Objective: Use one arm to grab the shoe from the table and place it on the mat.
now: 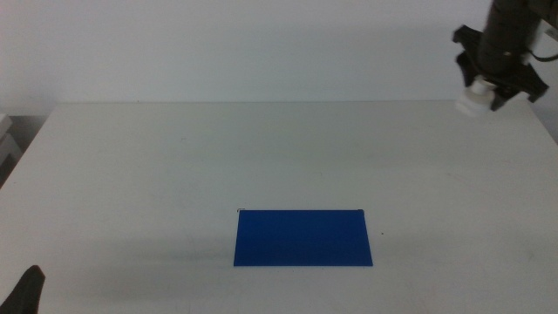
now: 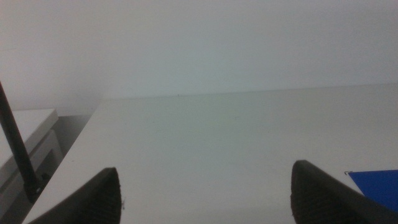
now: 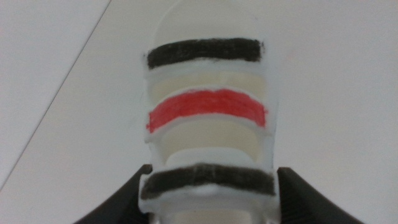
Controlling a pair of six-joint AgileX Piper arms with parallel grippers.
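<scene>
The shoe (image 3: 208, 118) is a small white sneaker with two black straps and one red strap, and it fills the right wrist view. My right gripper (image 3: 208, 196) is shut on it, one dark jaw on each side. In the middle view the right gripper (image 1: 497, 85) is over the table's far right corner, and only a white bit of the shoe (image 1: 472, 102) shows beneath it. The dark blue mat (image 1: 302, 237) lies flat near the front centre, well away from the shoe. My left gripper (image 1: 26, 292) waits at the bottom left corner; it (image 2: 205, 202) is open, with the mat's corner (image 2: 378, 185) beside one jaw.
The white table (image 1: 174, 166) reaches back to a pale wall. A white unit (image 1: 7, 139) stands off the table's left side. It also shows in the left wrist view as a white unit (image 2: 25, 140) with a thin black rod (image 2: 15, 149) before it.
</scene>
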